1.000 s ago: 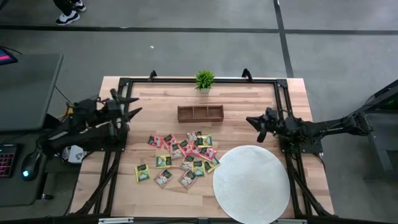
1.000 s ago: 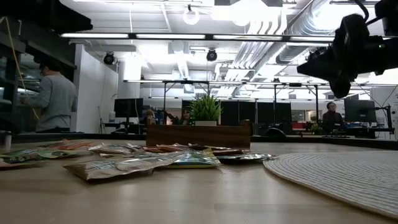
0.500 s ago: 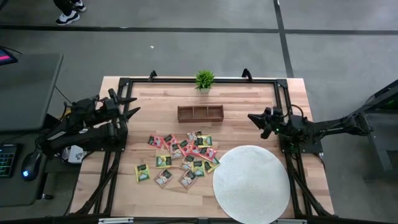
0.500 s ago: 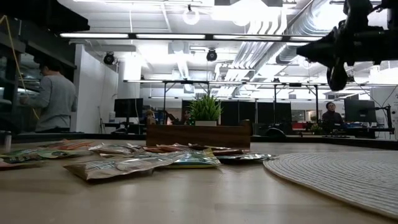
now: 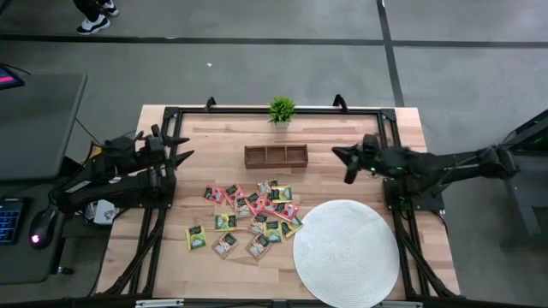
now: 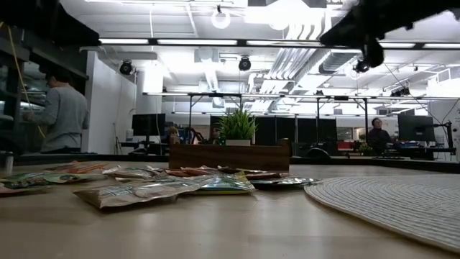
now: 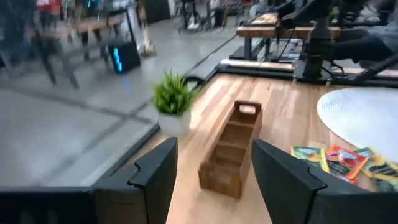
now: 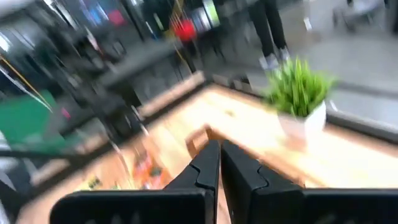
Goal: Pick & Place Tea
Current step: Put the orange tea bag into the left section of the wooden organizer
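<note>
Right end effector (image 5: 346,164) has swung toward the tray (image 5: 276,156), pinched closed.

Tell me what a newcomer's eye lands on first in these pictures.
First, the heap of tea packets, pink-red, yellow and green, scattered mid-table, with the big round white mat just to their right. Behind them sits a wooden tray and a small potted plant at the far edge. The right gripper, shut, hangs above the table right of the tray.
</note>
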{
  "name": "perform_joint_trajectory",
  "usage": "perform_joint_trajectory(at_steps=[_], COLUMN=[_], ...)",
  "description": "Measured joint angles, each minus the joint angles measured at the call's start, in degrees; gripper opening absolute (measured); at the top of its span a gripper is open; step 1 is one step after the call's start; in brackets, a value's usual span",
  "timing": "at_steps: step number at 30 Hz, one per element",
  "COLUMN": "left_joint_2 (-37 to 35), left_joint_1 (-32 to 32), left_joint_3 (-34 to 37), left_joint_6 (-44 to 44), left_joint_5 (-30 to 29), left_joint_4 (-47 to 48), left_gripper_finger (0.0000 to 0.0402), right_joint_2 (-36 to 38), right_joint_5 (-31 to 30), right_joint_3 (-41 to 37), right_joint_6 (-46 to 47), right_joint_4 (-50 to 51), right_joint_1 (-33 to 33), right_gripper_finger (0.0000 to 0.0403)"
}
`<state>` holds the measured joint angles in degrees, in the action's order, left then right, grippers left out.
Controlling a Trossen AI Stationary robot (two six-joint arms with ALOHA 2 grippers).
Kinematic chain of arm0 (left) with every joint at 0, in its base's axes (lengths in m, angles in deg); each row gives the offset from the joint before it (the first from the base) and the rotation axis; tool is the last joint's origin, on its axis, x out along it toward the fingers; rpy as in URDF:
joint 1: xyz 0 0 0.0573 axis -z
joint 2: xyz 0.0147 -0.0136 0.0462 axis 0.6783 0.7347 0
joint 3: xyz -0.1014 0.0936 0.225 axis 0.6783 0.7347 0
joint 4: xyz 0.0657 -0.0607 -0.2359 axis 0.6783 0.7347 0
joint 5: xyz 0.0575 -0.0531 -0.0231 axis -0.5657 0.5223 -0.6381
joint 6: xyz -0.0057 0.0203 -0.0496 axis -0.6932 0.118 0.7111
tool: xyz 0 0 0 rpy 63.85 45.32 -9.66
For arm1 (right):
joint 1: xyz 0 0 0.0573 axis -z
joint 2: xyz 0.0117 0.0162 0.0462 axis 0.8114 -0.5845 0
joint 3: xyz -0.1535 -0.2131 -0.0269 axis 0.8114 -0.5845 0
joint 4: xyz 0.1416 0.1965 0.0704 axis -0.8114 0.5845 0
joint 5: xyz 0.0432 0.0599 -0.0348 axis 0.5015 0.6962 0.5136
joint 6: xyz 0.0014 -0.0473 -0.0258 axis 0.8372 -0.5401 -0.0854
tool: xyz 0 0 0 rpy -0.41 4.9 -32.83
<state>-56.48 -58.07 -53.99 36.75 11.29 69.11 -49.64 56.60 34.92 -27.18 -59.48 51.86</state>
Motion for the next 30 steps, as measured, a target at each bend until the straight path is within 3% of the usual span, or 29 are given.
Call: perform_joint_trajectory(at_steps=[5, 11, 17, 23, 30], left_joint_2=[0.0, 0.0, 0.0, 0.0, 0.0], left_joint_1=[0.0, 0.0, 0.0, 0.0, 0.0], left_joint_3=[0.0, 0.0, 0.0, 0.5, 1.7], left_joint_6=[14.6, 27.8, 31.1, 35.6, 38.3], left_joint_5=[-4.1, -2.2, -1.6, -4.9, -5.4], left_joint_4=[9.5, 19.8, 19.4, 18.4, 17.0], left_gripper_finger=[0.0201, 0.0201, 0.0201, 0.0201, 0.0191], right_joint_2=[-15.3, -32.6, -47.8, -60.0, -66.0], right_joint_5=[6.4, 14.6, 18.2, 25.8, 26.6], right_joint_3=[12.5, 28.3, 43.6, 55.9, 64.1], right_joint_6=[4.5, -5.6, -17.0, -18.7, -19.8], right_joint_4=[11.0, 12.5, 12.7, 15.2, 20.3], right_joint_1=[2.0, 2.8, 2.8, 3.2, 4.3], right_gripper_finger=[0.0012, 0.0012, 0.0012, 0.0012, 0.0012])
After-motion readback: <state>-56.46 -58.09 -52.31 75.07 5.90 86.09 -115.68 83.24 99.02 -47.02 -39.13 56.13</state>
